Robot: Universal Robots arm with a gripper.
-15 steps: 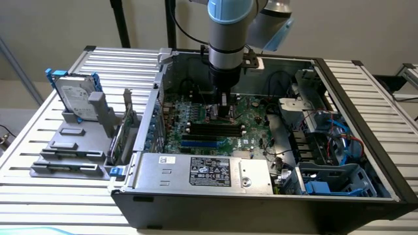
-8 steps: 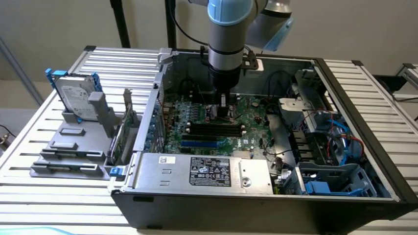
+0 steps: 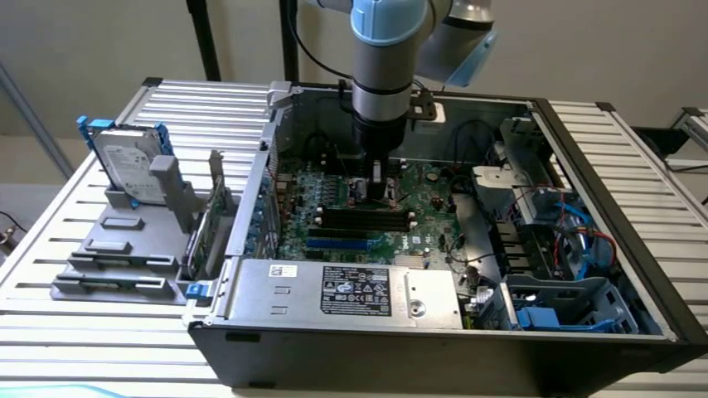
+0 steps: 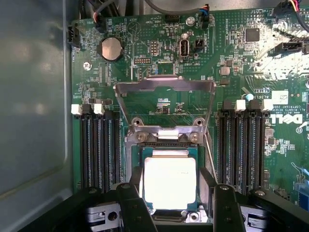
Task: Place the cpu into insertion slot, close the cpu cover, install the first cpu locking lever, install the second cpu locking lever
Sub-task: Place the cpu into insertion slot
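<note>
Straddling cpu point(image 4: 170, 181) with parted fingers point(image 4: 131, 203), gripping it by its two side edges; cpu lying flat, face up, in insertion slot point(image 4: 164, 145) between fingers; gripper body hiding its near edge; cpu cover point(image 4: 164, 86) standing raised beyond it

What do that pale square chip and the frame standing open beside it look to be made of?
The cpu: a metal top, likely, with a matte silvery-beige face that glares softly, on a thin green board rim. The cpu cover: thin sheet metal, probably steel, with a bare dull-grey sheen and bent edges.
</note>
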